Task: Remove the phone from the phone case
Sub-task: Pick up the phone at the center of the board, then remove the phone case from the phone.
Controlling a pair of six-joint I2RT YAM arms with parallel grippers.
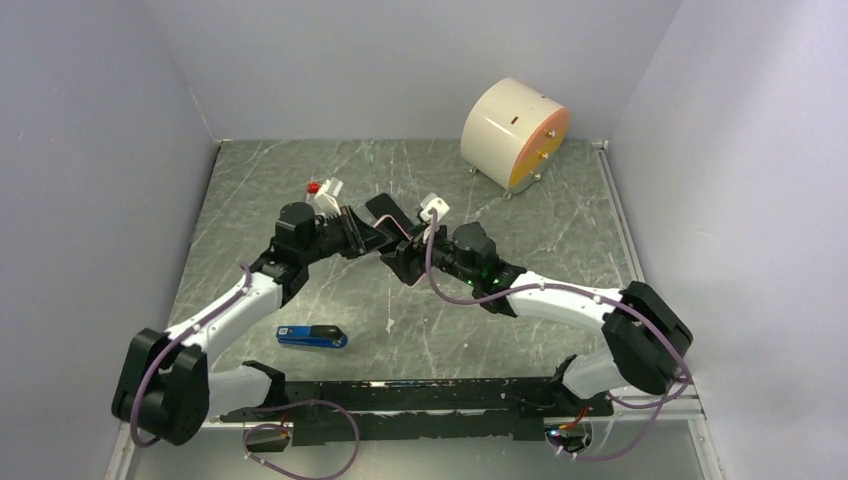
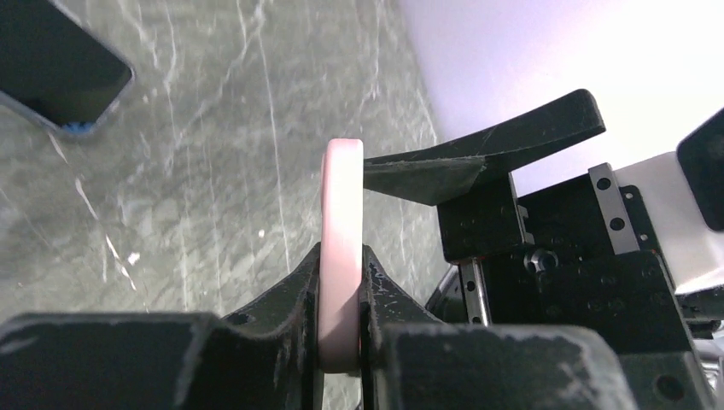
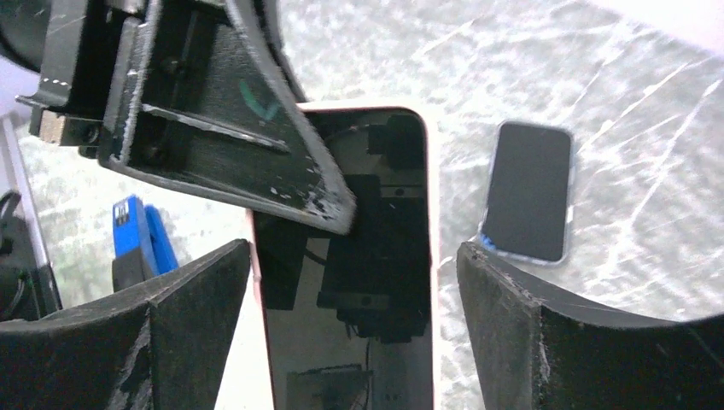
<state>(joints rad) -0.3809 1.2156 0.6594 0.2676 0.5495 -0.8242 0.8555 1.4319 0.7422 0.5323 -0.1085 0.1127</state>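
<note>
The left hand (image 2: 341,286) is clamped on the pink case (image 2: 341,196), held edge-on off the surface (image 2: 213,171). The glossy phone (image 3: 376,222) appears to sit inside it. The right hand (image 3: 352,256) straddles it, open and not touching. The case is likely flexible and the screen slick and fragile, so peel at a case corner.

Left claw (image 2: 341,275) pinches pink phone case (image 2: 341,196) edge-on; dark phone (image 2: 55,68) on table (image 2: 213,128).

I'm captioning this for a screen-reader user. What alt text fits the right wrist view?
A pink-cased phone, glossy screen toward the camera, sits between the open fingers of the right end effector while the left end effector grips its upper left edge. A second dark phone lies flat on the marbled table; a blue object shows at left.
</note>
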